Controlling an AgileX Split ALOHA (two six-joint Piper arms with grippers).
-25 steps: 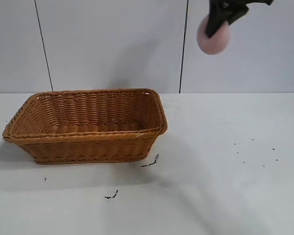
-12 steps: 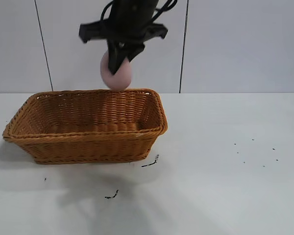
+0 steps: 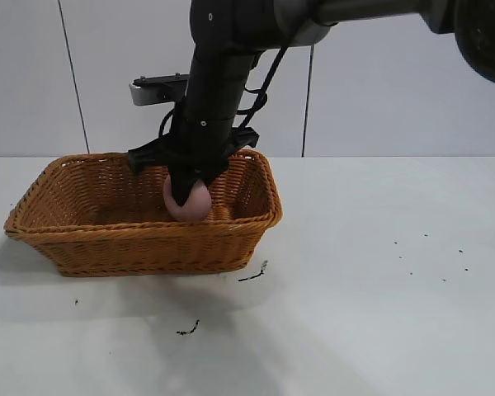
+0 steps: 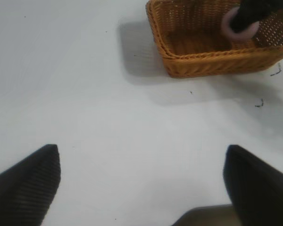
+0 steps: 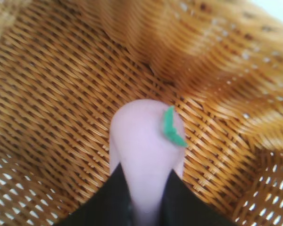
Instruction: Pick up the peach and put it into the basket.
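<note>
Right hand (image 3: 190, 183) is clamped on the peach (image 3: 187, 200), holding it low inside the basket (image 3: 82, 235), toward the basket's 3 o'clock end in the exterior view. A green leaf (image 5: 172, 127) shows on the peach. Left hand (image 4: 141, 188), fingers apart, hangs over bare bench (image 4: 85, 117), well apart from the basket.

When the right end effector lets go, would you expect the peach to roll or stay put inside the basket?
The peach is rounded and smooth, so it may roll slightly. The basket has a ribbed woven floor and flared walls, which should probably stop it. The right end effector holds it low inside, so any drop looks gentle.
</note>
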